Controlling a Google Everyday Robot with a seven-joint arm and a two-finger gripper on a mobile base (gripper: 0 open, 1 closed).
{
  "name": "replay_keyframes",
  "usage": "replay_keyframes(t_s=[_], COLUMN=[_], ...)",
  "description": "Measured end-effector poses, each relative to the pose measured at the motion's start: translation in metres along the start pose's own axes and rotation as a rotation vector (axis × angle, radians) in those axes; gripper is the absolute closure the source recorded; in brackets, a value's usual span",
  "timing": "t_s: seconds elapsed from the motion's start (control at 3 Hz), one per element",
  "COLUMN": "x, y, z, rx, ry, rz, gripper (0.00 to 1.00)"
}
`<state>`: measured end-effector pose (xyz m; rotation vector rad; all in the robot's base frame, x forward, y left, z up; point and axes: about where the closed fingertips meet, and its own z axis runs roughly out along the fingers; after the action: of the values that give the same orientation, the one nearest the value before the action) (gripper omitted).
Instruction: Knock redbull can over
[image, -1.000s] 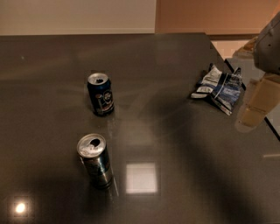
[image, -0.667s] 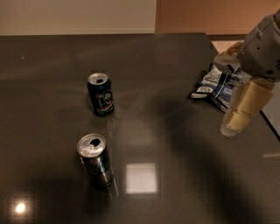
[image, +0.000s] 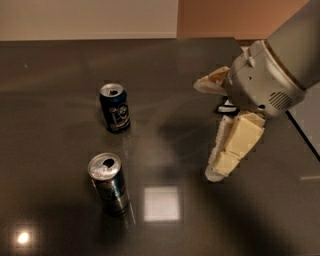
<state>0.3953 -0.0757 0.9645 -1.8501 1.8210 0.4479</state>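
Gripper (image: 203, 130), jaws spread wide and empty, well right of the upright redbull can (image: 107, 184)

We see the redbull can (image: 107, 182) standing upright on the table (image: 50, 65), with the dark navy can (image: 115, 107) upright just beyond it. Our hand (image: 204, 130) hangs over the table well to their right, its fingers spread apart, touching neither can.

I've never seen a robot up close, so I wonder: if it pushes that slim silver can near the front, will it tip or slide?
Probably tips: the redbull can stands tall and narrow. Its top is opened, so it may be light. A low push might slide it on the glossy table. The gripper, fingers apart, hangs above the table, clear of it.
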Motion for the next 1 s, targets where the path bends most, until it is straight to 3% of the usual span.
replay_keyframes(t_s=[1.0], x=[-0.079], y=[0.055], z=[0.089], rx=[-0.159], ry=[-0.208], rz=[-0.071], gripper=[0.00])
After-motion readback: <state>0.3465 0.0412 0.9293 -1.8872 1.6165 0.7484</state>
